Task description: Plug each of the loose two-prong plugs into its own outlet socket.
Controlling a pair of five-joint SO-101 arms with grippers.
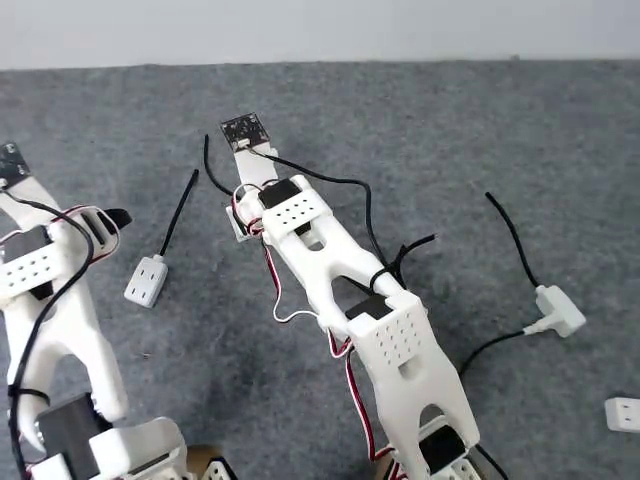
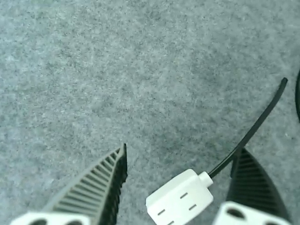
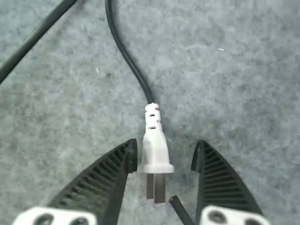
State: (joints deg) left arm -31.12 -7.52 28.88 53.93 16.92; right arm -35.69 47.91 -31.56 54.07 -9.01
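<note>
Plug between spread right pincer, cord end beside it, socket between spread left pincer

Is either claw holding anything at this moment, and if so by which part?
Nothing is held. The left claw is open over the outlet socket, the right claw open either side of the two-prong plug; both things lie on the carpet.

The grey carpeted table bears a white outlet socket, lying between the spread jaws of the left gripper. A white two-prong plug lies flat between the parted jaws of the right gripper, just beside one.
</note>
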